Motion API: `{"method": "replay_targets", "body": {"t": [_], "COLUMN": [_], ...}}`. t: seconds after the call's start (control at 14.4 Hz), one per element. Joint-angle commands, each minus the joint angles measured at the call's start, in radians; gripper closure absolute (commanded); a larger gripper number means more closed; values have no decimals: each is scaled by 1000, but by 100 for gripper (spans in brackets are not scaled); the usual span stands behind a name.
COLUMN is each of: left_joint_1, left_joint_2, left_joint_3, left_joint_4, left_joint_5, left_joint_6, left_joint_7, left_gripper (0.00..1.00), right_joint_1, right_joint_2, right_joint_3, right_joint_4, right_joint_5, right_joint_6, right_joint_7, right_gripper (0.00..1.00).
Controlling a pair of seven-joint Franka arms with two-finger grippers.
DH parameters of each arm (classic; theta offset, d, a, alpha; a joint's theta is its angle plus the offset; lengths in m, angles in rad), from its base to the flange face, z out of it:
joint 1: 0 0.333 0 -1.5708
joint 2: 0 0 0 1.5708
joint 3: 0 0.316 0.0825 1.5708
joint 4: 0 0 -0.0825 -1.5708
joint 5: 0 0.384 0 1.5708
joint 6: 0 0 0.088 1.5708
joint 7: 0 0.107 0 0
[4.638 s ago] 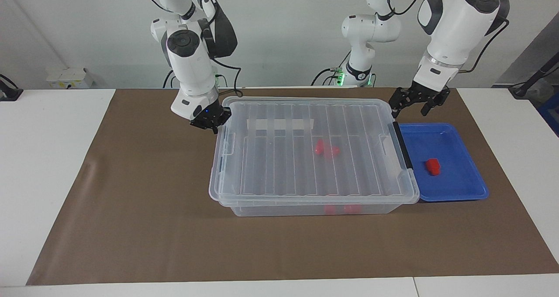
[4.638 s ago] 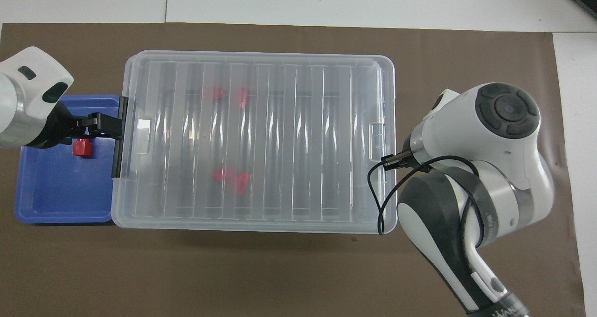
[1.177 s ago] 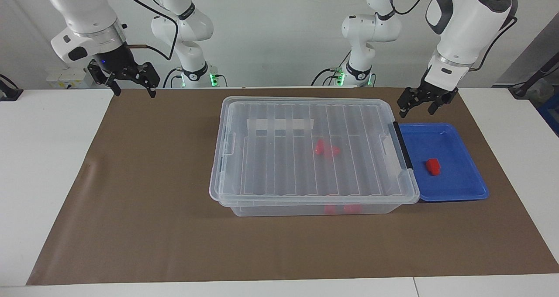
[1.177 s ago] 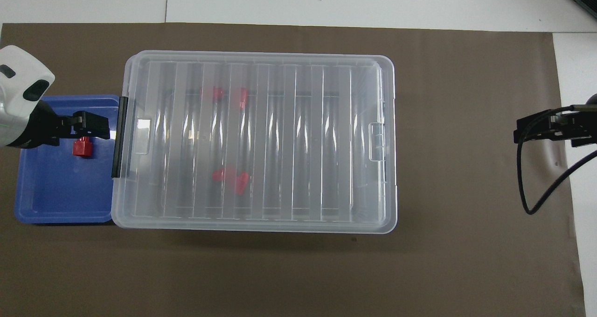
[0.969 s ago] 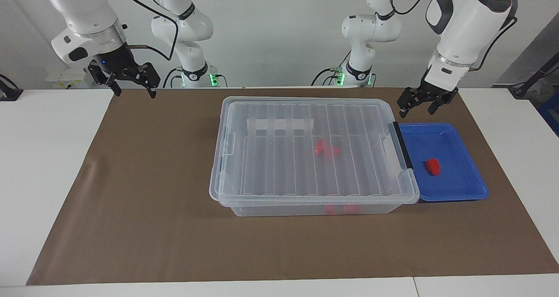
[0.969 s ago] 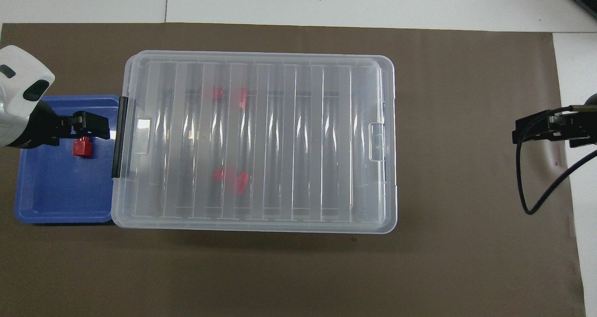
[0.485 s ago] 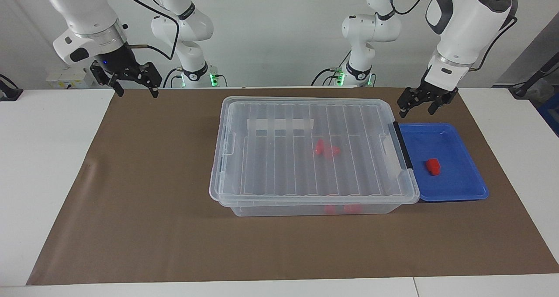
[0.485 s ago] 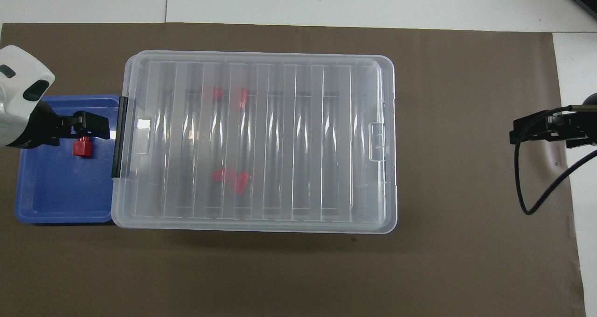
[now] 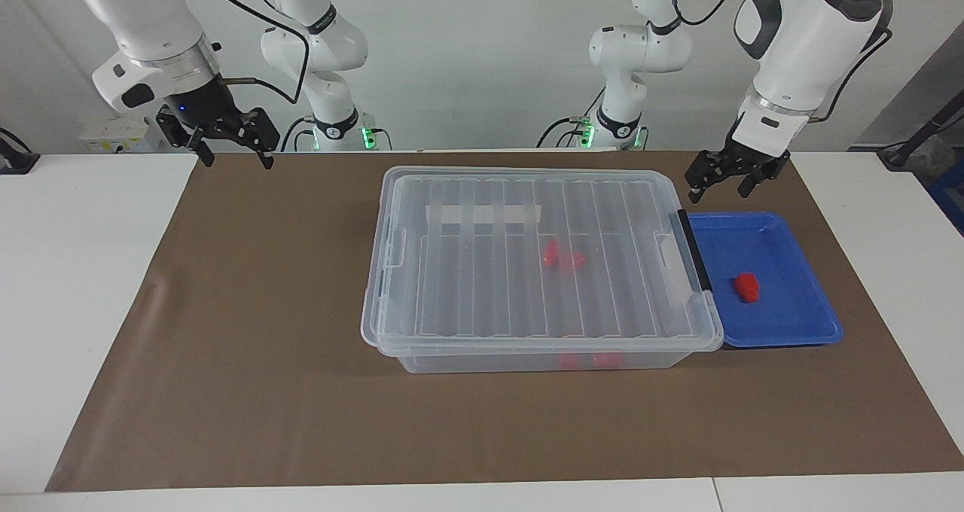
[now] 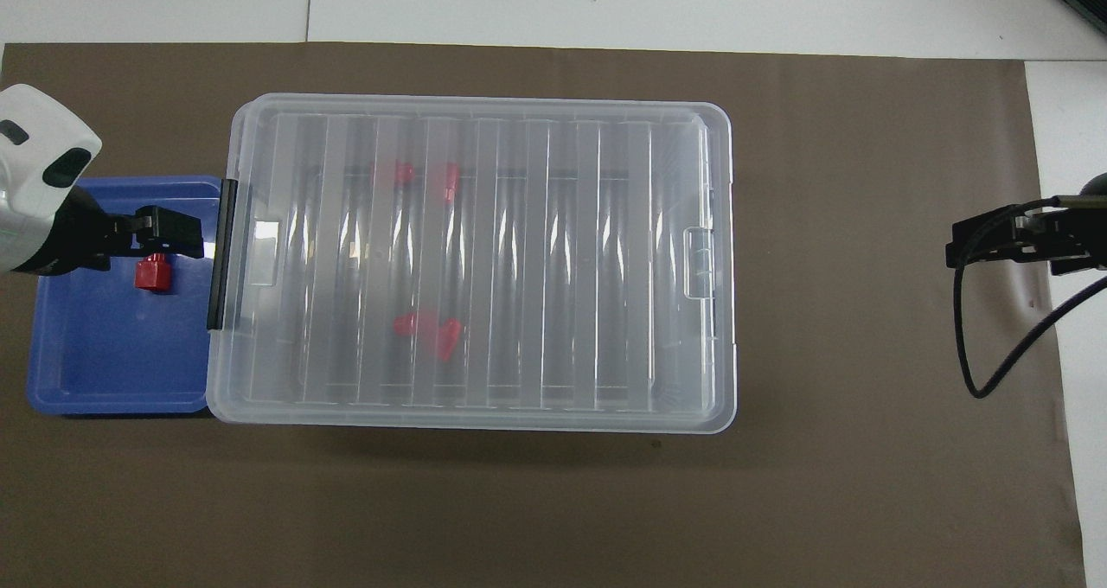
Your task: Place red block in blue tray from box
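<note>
Both grippers, left (image 9: 727, 183) and right (image 9: 232, 147), are hanging spread and empty as we are eyeing the box (image 9: 538, 260), lid on, a red block (image 9: 746, 287) lying in the blue tray (image 9: 783, 327) beside it; any reach inside risks striking the lid.

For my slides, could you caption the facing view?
Red block in blue tray; box lidded; both arms wait raised.

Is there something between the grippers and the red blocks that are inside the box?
Yes. The ribbed clear lid sits on the box, covering the red blocks. The left gripper and right gripper hang open, apart from it.
</note>
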Motion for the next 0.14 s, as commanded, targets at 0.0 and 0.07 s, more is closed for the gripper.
{"method": "replay_targets", "body": {"t": [0.0,0.07], "left_joint_1": [5,5], "left_joint_2": [-20,-20], "left_joint_3": [0,0], "left_joint_4": [-9,-9], "left_joint_5": [-12,-12], "left_joint_6": [-15,-15], "left_joint_7": [-6,-6], "left_gripper": [0,0], "right_joint_1": [-8,-8], "right_joint_2": [-28,-28], "right_joint_3": [5,5], "right_joint_4": [-40,-40], "right_joint_5": [-12,-12], "right_joint_6": [26,26], "right_joint_7": [-9,-9], "right_gripper": [0,0]}}
